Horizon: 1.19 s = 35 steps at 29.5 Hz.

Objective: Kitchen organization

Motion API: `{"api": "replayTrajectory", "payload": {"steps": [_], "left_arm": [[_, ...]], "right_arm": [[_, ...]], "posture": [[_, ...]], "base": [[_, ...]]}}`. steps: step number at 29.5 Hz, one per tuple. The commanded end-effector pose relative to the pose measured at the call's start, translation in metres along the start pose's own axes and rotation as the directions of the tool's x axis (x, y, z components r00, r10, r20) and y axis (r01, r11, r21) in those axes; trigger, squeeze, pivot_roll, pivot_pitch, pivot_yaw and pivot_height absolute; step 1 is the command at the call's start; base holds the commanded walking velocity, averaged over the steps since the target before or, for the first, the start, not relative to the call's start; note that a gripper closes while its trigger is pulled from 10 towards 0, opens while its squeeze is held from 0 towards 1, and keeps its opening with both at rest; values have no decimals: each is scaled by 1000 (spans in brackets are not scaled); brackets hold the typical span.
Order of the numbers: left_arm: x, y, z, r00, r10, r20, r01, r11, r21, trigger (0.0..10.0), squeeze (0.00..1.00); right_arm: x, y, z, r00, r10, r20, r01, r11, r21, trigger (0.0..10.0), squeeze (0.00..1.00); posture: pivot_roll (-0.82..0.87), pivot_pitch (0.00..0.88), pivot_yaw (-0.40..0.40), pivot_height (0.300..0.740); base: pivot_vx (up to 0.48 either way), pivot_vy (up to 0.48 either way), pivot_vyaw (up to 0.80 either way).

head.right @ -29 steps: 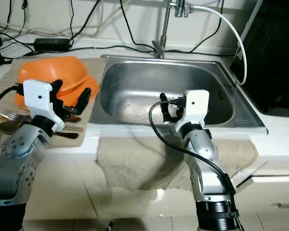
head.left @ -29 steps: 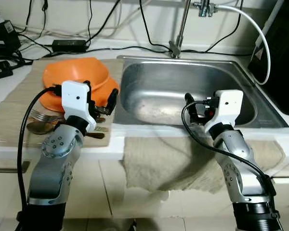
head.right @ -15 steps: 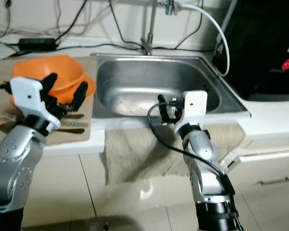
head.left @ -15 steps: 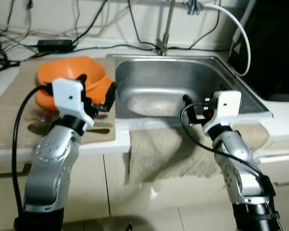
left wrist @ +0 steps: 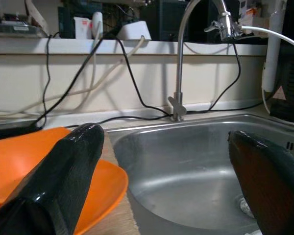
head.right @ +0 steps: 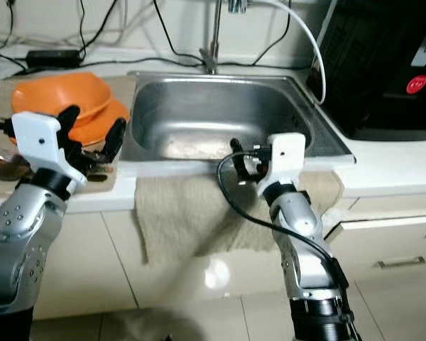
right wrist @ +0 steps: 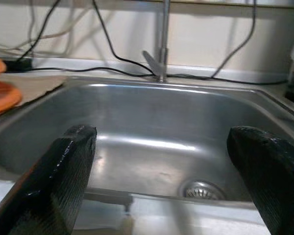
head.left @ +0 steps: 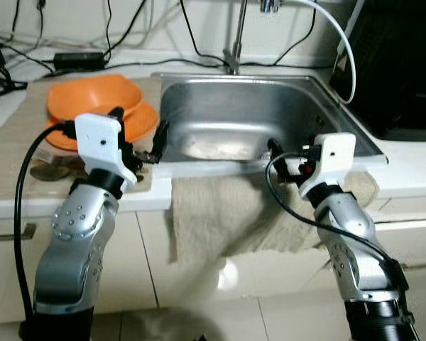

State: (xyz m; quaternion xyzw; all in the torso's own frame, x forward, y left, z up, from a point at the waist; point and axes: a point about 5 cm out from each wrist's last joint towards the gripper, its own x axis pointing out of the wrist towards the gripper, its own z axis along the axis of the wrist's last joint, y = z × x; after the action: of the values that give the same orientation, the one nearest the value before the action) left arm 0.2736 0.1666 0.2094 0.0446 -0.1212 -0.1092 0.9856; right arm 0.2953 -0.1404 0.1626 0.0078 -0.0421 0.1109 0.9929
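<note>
The bowl (head.left: 94,99) sits on a plate (head.left: 138,121), both orange, on a mat (head.left: 7,160) on the counter, just left of the sink (head.left: 234,117). Both look like smooth moulded plastic, glossy, with no visible chips or residue. The bowl is deep with a rounded rim and lies slightly tilted on the plate. Cutlery (head.left: 50,170) lies on the mat in front of the plate, partly hidden by the left arm; individual pieces cannot be told apart.

Handling judgement: bowl and plate are probably light and stiff, not fragile, but the glossy surface could slip between hard fingers. The rim is the sensible hold, one finger inside and one outside the wall. Lifting the bowl alone may drag or tip the plate, since the two are touching.

The left gripper (head.left: 138,142) hovers above the front counter edge, near the plate and not touching it, with its fingers (left wrist: 59,181) spread wide and nothing between them. The right gripper (head.left: 284,158) is held at the front rim of the sink over a cloth (head.left: 227,213) that hangs down the cabinet front; its fingers (right wrist: 63,171) are likewise spread wide and empty. The sink basin is bare, with its drain (right wrist: 201,188) visible.
</note>
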Motion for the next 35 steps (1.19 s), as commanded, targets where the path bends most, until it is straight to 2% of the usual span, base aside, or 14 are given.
{"api": "replayTrajectory", "payload": {"steps": [1, 12, 20, 26, 31, 35], "left_arm": [[0, 0, 6, 1000, 7, 23, -8, 1000, 22, 10000, 0], [2, 3, 8, 1000, 5, 15, -5, 1000, 24, 10000, 0], [4, -8, 12, 996, -80, 32, 80, 997, 2, 10000, 0], [3, -22, 13, 984, -169, 49, 171, 984, -42, 10000, 0], [0, -26, 12, 978, -200, 52, 203, 976, -73, 10000, 0], [0, -25, 13, 978, -199, 54, 203, 977, -68, 10000, 0]], "right_arm": [[1, 4, 10, 999, 32, 42, -32, 999, -3, 10000, 0], [2, 6, 14, 996, 52, 73, -52, 999, 4, 10000, 0], [-1, 0, 22, 989, -9, 147, -2, 997, 71, 10000, 0], [-7, -8, 28, 980, -60, 189, 40, 994, 105, 10000, 0], [-10, -8, 31, 975, -63, 213, 39, 993, 115, 10000, 0], [-11, -6, 31, 976, -56, 210, 30, 992, 125, 10000, 0]], "posture": [[-47, 0, -54, 740], [-43, 0, -52, 740], [-44, 0, -47, 740], [-54, 0, -39, 740], [-57, 0, -37, 740], [-60, 0, -38, 740]], "base": [[311, 0, 0], [365, 0, 727], [369, 0, 0], [346, 0, -690], [177, 0, -200], [0, 0, 0]]}}
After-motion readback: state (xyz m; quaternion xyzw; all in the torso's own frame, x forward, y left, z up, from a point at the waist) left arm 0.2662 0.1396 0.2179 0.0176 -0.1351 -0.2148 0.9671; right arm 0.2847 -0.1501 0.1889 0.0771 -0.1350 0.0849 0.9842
